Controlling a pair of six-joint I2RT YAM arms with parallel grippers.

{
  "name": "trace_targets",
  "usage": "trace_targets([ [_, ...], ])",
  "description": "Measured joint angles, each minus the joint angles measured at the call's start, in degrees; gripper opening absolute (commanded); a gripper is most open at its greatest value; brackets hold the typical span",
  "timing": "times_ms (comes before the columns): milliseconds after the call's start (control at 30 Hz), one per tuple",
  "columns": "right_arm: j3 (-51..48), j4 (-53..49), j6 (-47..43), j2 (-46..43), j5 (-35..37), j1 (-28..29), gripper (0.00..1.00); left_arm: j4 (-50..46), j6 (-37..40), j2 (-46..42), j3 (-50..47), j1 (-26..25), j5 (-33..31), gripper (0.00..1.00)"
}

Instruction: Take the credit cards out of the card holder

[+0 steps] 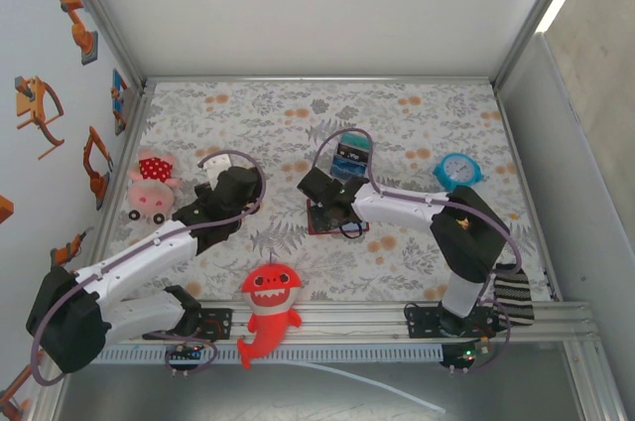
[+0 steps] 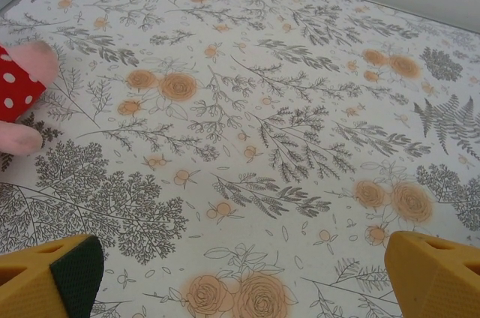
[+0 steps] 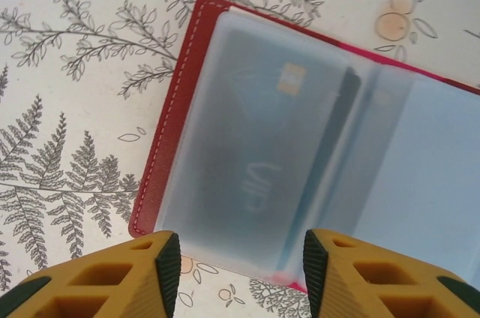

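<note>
Right wrist view looks down on the card holder (image 3: pixel 169 119), which lies unfolded and flat on the flowered cloth (image 3: pixel 67 70), its dark red border around cloudy bluish-grey sleeves. Inside the sleeve beside the stitched border lies one of the credit cards (image 3: pixel 255 138), with its gold chip (image 3: pixel 290 78) visible through the plastic. The sleeve on the other side of the fold is pale, and I cannot tell whether it has a card too. So I judge the task to be well under way: the holder is already unfolded, but the pulling out of the cards is not yet finished. Directly above the near edge of the holder hangs the right gripper (image 3: pixel 241 265), its jaws partly apart with nothing between them. In the top external view several credit cards, teal, black and blue, lie overlapping just beyond the holder, and a blue clock (image 1: pixel 456 171) is further to the right of it. Well to the left of the holder, the left gripper (image 2: pixel 240 277) is spread wide over bare cloth and holds nothing, near a pink plush toy (image 2: pixel 22 100).
</note>
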Motion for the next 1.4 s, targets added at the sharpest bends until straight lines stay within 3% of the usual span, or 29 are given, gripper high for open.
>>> trace_targets([
  [100, 0.3, 0.0, 0.0, 1.3, -0.8, 0.0, 0.52, 0.0, 0.0, 0.3, 0.1, 0.0, 0.1, 0.97],
  [133, 0.4, -0.1, 0.0, 1.7, -0.9, 0.0, 0.85, 0.0, 0.0, 0.3, 0.1, 0.0, 0.1, 0.97],
  [167, 0.5, 0.0, 0.1, 2.2, -1.1, 0.0, 0.99, 0.0, 0.0, 0.3, 0.2, 0.0, 0.1, 0.97],
  [767, 0.6, 0.0, -1.2, 3.6, -1.5, 0.0, 0.75, 0.2, 0.0, 0.4, 0.2, 0.0, 0.3, 0.97],
  [1167, 2.5, -0.6, -1.5, 5.3, -0.7, 0.0, 0.75, 0.2, 0.0, 1.2, 0.6, 0.0, 0.3, 0.97],
  [1400, 2.5, -0.6, -1.6, 6.0, -0.2, 0.0, 0.61, 0.2, 0.0, 1.5, 0.7, 0.0, 0.3, 0.97],
])
